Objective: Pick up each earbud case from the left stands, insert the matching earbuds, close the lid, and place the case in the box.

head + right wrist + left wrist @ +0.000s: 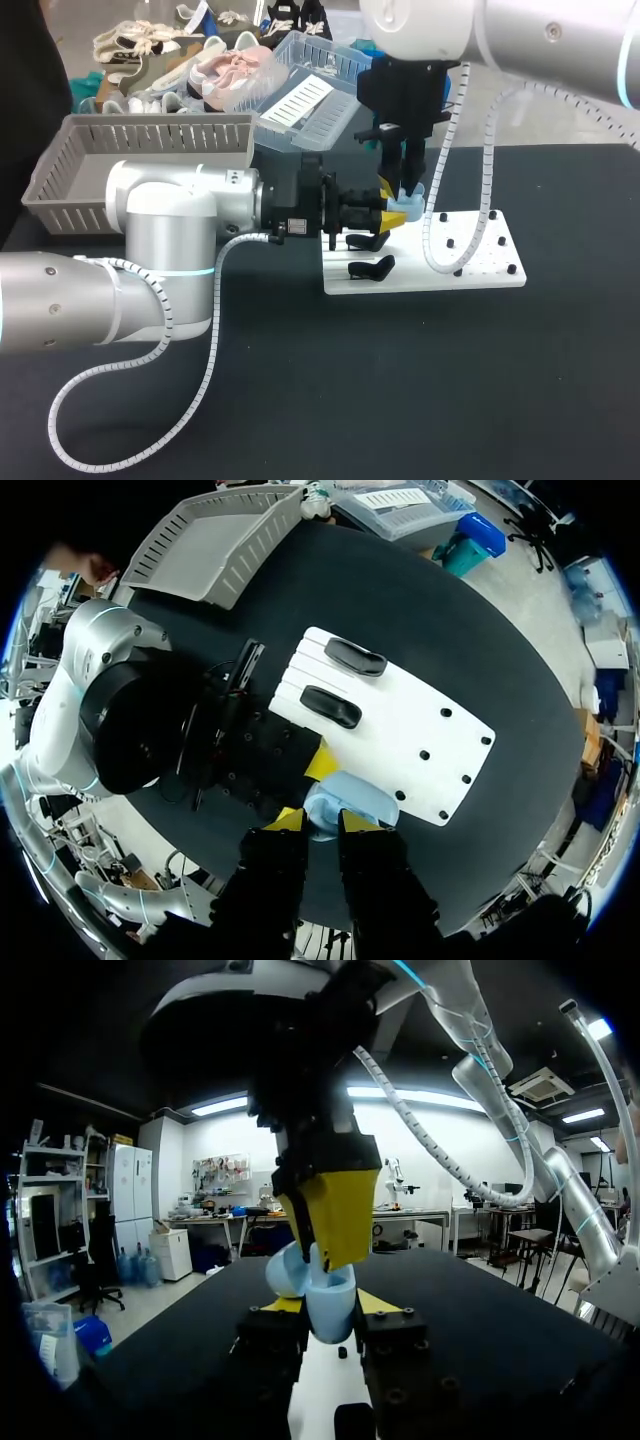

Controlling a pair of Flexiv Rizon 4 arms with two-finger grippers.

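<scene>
Left gripper (396, 213) over white board (480, 262), fingers clamped from two sides on light blue earbud case (332, 1312), lid open. Right gripper (404, 188) straight above case; opening. Black stands (370, 267) on board, just beside. Gray basket (100, 160) at desk (400, 380) rear left.

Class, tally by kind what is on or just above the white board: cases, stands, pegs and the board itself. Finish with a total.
blue case: 1
black stands: 2
black pegs: 6
white board: 1
Total: 10
</scene>
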